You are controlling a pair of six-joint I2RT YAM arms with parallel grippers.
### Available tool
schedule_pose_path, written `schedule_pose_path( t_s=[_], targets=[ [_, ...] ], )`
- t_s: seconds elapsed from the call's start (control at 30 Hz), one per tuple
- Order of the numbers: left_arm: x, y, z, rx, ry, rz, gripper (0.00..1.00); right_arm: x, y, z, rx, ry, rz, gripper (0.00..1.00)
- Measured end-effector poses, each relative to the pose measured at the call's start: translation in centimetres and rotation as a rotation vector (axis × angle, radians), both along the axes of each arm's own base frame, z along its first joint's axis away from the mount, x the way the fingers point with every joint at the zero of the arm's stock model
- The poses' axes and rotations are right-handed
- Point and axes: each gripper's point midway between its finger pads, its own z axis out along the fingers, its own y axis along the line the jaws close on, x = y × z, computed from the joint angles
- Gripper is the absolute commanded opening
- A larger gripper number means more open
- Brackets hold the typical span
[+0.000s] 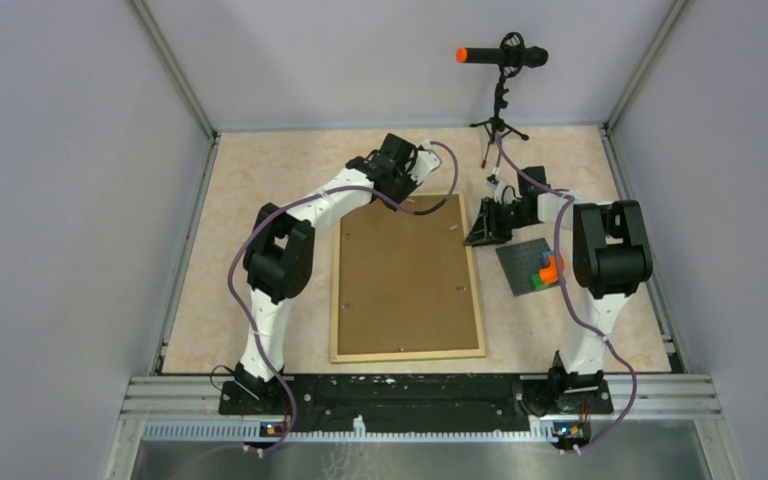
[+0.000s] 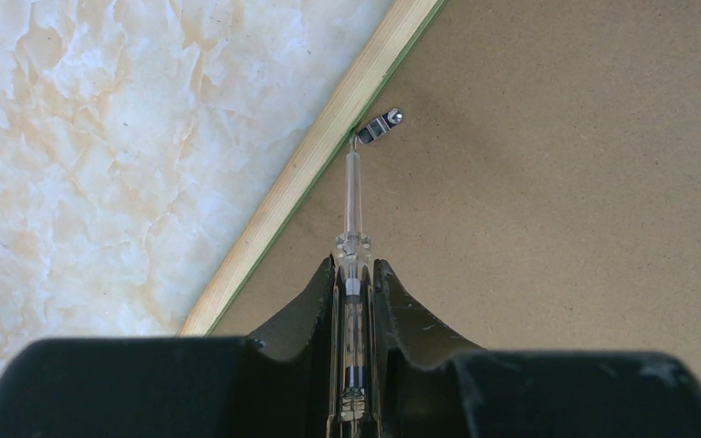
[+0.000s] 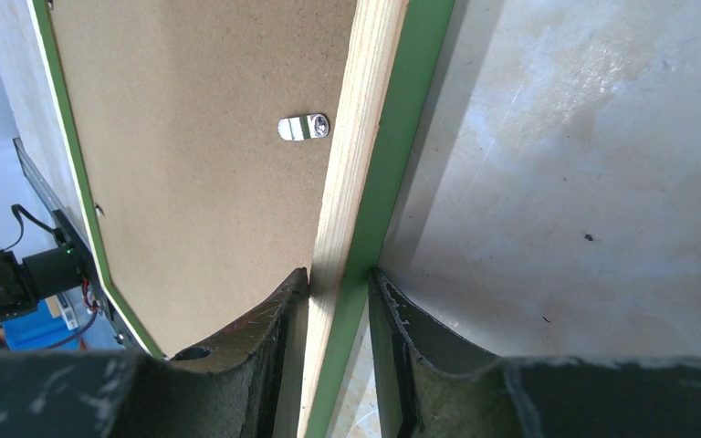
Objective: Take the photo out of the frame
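Note:
The frame [image 1: 405,280] lies face down on the table, brown fibreboard back up, with a light wood edge. The photo is hidden under the back board. My left gripper [image 1: 400,180] is at the frame's far edge, shut on a thin clear rod [image 2: 353,196]; the rod's tip touches a small metal turn clip [image 2: 379,125] beside the wood edge [image 2: 315,164]. My right gripper [image 1: 475,235] is at the frame's far right edge. In the right wrist view it [image 3: 338,278] is shut across the wood and green edge [image 3: 365,182] of the frame.
A grey baseplate [image 1: 520,262] with coloured bricks lies right of the frame, under the right arm. A microphone on a tripod [image 1: 503,60] stands at the back. More metal clips [image 3: 303,127] sit on the back board. Walls enclose three sides.

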Motion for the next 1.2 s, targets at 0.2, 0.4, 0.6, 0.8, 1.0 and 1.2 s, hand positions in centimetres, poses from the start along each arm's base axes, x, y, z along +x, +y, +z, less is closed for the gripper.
schedule_pose_path(
  t_s=[0.2, 0.4, 0.6, 0.8, 1.0, 1.2],
  targets=[
    [-0.1, -0.2, 0.0, -0.007, 0.006, -0.009, 0.00, 0.0, -0.1, 0.0, 0.000, 0.000, -0.002, 0.30],
    [-0.2, -0.3, -0.1, -0.021, 0.015, -0.021, 0.00, 0.0, -0.1, 0.0, 0.000, 0.000, -0.002, 0.30],
    [-0.2, -0.3, 0.0, -0.023, 0.021, -0.049, 0.00, 0.1, -0.1, 0.0, 0.001, 0.000, -0.003, 0.30],
    [-0.2, -0.2, -0.1, -0.019, 0.021, -0.079, 0.00, 0.1, -0.1, 0.0, 0.002, 0.000, -0.003, 0.30],
    [-0.6, -0.1, -0.1, -0.011, 0.021, -0.105, 0.00, 0.0, -0.1, 0.0, 0.002, 0.004, -0.003, 0.30],
    [-1.7, 0.0, 0.0, 0.003, 0.038, -0.132, 0.00, -0.1, -0.2, 0.0, 0.003, 0.008, -0.004, 0.30]
  ],
)
